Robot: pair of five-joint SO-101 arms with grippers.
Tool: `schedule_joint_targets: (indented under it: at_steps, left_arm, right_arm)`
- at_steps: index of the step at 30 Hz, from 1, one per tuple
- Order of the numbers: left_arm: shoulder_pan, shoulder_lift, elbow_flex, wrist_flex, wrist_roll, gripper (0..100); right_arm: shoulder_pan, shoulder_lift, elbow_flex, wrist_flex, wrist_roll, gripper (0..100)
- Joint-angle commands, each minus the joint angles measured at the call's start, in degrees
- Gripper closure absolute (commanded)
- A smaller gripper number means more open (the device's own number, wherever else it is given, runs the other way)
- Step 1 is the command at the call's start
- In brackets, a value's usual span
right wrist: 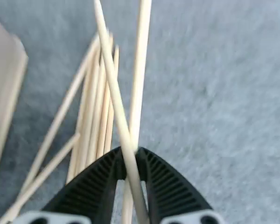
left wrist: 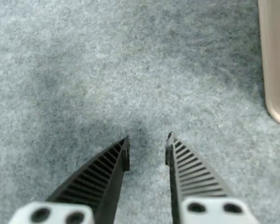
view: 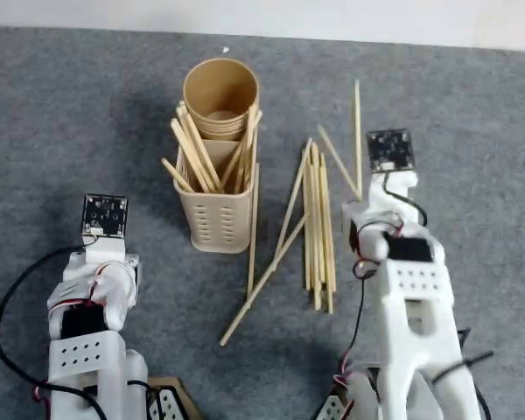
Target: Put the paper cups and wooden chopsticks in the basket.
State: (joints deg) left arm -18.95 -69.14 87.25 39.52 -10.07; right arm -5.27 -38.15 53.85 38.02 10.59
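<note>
- Basket: pale, perforated, and the landmark for all positions below. The paper cups are nested in its far end with the mouth showing. A fan of chopsticks is already inside, with the tips splayed past the rim.
- Loose chopsticks: a rough bundle on the grey carpet, near the basket on the right arm's side. One stick lies along the basket wall and one runs slantwise out from the bundle.
- Right gripper: over the bundle, fingers pinched onto two crossed chopsticks that run far out ahead of the jaws. One stick crosses just under the other at the fingertips.
- Left gripper: fingers apart and holding nothing, low over bare carpet on the other side of the basket. The basket's corner is near it.
- Judgement: the cups look done and the remaining work is the loose sticks.
- Risk: with so much length ahead of the jaws, the pinched sticks may swivel in the grip and arrive at the basket mouth misaligned.
- Risk: the crossing stick may come loose on the lift and then drop.
- Risk: the mouth is crowded, so an incoming tip could catch the splayed sticks, flick them out, or shove the basket.
</note>
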Motion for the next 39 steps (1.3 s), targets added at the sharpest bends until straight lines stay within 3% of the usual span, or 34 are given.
schedule_joint_targets:
  at_steps: [1, 9, 13, 21, 24, 27, 33, 39]
  left_arm:
    - [0.6, -0.4, -0.2, -1.0, 0.3, 84]
    - [0.6, -0.4, -0.2, -1.0, 0.3, 84]
    - [0.6, -0.4, -0.2, -1.0, 0.3, 84]
    - [0.6, -0.4, -0.2, -1.0, 0.3, 84]
    - [0.3, -0.4, -0.2, -1.0, 0.3, 84]
    - [0.2, -0.4, -0.2, -1.0, 0.3, 84]
    - [0.2, -0.4, 0.2, -1.1, 0.2, 84]
    - [0.2, -0.4, 0.2, -1.1, 0.2, 84]
  right_arm:
    - [-1.3, -8.7, -0.6, 1.5, -0.5, 99.2]
    - [-10.3, -18.0, -7.0, -6.5, -11.0, 99.1]
    - [-15.9, -17.6, -15.9, -9.5, -12.2, 99.1]
    - [-29.4, -0.3, -40.8, -9.7, -12.7, 99.1]
    - [-34.9, 6.2, -45.3, -14.3, -12.7, 99.3]
    - [-37.1, 8.2, -39.5, -19.6, -12.7, 99.3]
    - [-37.0, 1.0, -13.4, -43.5, -12.2, 99.3]
    - [-36.9, -0.8, 1.9, -51.3, -7.6, 99.3]
